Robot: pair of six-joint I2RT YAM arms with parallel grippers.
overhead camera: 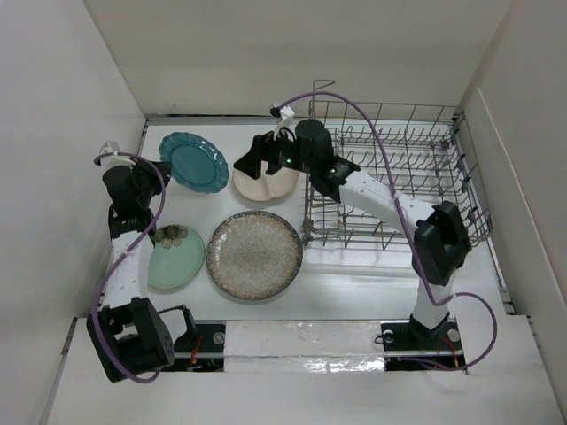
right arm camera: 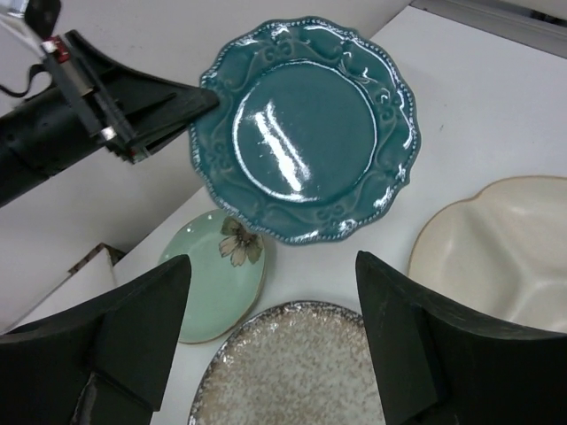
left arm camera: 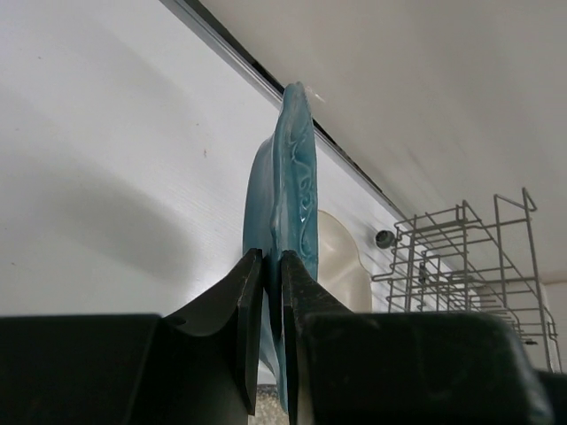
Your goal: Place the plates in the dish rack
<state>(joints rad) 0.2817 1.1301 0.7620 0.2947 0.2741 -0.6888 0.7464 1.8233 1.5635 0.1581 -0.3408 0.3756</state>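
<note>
My left gripper (left arm camera: 273, 266) is shut on the near rim of the dark teal scalloped plate (left arm camera: 294, 168) and holds it on edge above the table at the back left (overhead camera: 193, 161). My right gripper (overhead camera: 248, 162) is open and empty. It hovers over the cream three-compartment plate (overhead camera: 266, 183), facing the teal plate (right arm camera: 310, 133). The pale mint green plate (overhead camera: 175, 257) with a flower print and the large speckled grey-beige plate (overhead camera: 254, 254) lie flat near the front. The grey wire dish rack (overhead camera: 399, 177) stands at the right and holds no plates.
White walls close in the table at the back and on both sides. The rack's raised wire handle (overhead camera: 321, 88) stands at its back left corner. The right arm's purple cable (overhead camera: 372, 124) arcs over the rack.
</note>
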